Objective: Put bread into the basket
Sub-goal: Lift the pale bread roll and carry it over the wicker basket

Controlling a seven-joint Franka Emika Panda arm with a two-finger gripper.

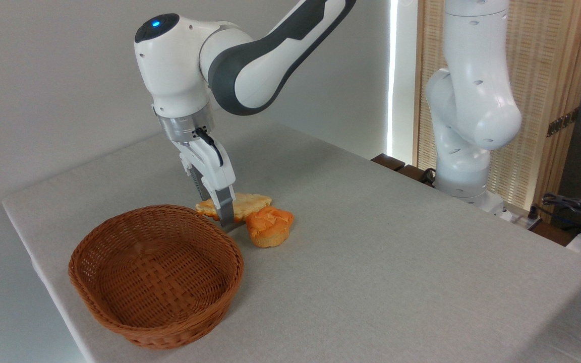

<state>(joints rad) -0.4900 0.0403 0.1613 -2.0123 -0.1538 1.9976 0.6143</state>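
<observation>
Bread (250,202) — the flat, pale golden braided piece — lies on the table (396,262), not in the basket (119,315). It sits just beyond the basket's far rim, at about one o'clock from the basket's middle, and the round orange bun (269,227) rests right against it on the near right side. The basket holds nothing that I can see; its woven floor is bare.

From the one fixed camera, the gripper (222,214) has its fingers pointing down over the left part of the bread. One grey finger (226,207) stands in front of the pastry, its tip down near the cloth; the other is partly hidden behind it. They look set either side of the bread, but whether they pinch it or only straddle it I cannot tell from here.

By my reckoning the task is at the grasp — nothing delivered so far. Left to do: secure the bread, lift it clear of the bun, carry it toward seven o'clock over the rim, and release it inside.
</observation>
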